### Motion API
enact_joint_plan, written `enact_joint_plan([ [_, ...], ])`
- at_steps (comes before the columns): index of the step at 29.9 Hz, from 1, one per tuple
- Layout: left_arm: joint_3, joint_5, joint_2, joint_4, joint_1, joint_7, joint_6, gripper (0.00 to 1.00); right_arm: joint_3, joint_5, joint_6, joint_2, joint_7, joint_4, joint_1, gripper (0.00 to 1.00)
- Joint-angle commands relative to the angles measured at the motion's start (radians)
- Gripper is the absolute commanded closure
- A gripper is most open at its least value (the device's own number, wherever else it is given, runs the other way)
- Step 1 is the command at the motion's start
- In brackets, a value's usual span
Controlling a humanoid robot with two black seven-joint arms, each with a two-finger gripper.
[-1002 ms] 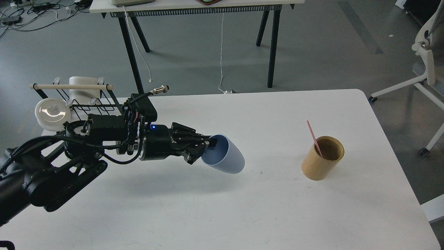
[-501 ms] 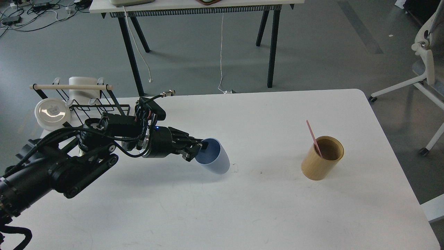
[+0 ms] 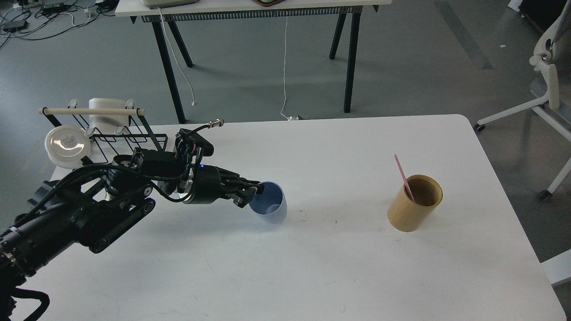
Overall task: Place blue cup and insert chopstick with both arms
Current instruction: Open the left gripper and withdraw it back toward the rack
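The blue cup point(image 3: 270, 207) stands nearly upright on the white table point(image 3: 312, 267), left of centre, its mouth facing up. My left gripper point(image 3: 258, 189) comes in from the left and is shut on the cup's near-left rim, one finger inside and one outside. A pink-red chopstick point(image 3: 403, 176) leans in the tan wooden holder point(image 3: 414, 203) at the right of the table. My right arm and its gripper are out of view.
A black wire rack point(image 3: 107, 129) with a pale wooden dowel, a white mug and a white lid stands at the table's back left corner. Another table's legs stand behind, and a white chair is at the far right.
My left gripper has lowered and drawn back left with the blue cup, turning it from tilted on its side to nearly upright on the table. The holder and chopstick have not moved.
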Motion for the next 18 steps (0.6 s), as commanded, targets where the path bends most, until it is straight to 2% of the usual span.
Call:
enact_joint_plan([
  [1, 0.000, 0.000, -0.003, 0.002, 0.001, 0.000, 0.000, 0.84, 0.000, 0.000, 0.000, 0.000, 0.000, 0.000, -0.001, 0.01],
  [9, -0.005, 0.000, -0.012, 0.019, 0.000, 0.000, 0.000, 0.80, 0.000, 0.000, 0.000, 0.000, 0.000, 0.000, -0.001, 0.01],
  [18, -0.046, 0.000, 0.009, 0.021, -0.100, 0.000, 0.000, 0.38, -0.006, -0.001, 0.000, -0.003, 0.000, 0.012, 0.001, 0.01],
])
